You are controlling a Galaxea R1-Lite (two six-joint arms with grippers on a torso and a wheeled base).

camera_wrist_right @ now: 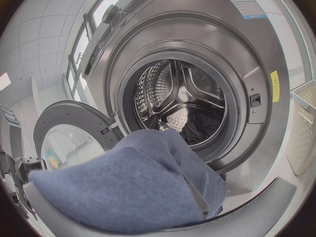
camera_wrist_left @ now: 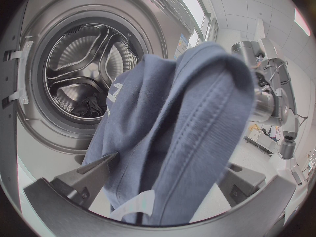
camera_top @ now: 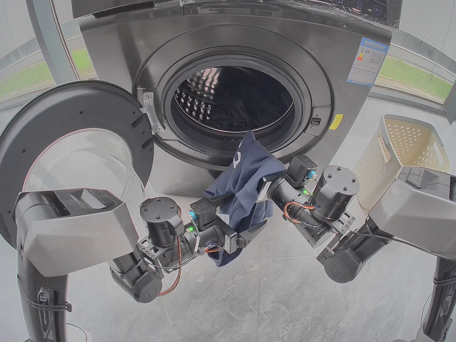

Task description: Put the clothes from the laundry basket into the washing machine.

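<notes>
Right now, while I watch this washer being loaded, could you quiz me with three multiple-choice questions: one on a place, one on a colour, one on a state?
1. Where is the navy blue cloth garment?
A. lying on the floor
B. held up just before the grey metal washing machine's opening
C. deep inside the drum

2. What colour is the perforated plastic laundry basket?
A. cream
B. red
C. black

3. The machine's round windowed door is:
A. shut
B. swung wide open
C. missing

Answers: 1 B, it hangs in front of the opening's lower rim; 2 A, its pale walls show at the robot's right; 3 B, it stands open at the robot's left.
</notes>
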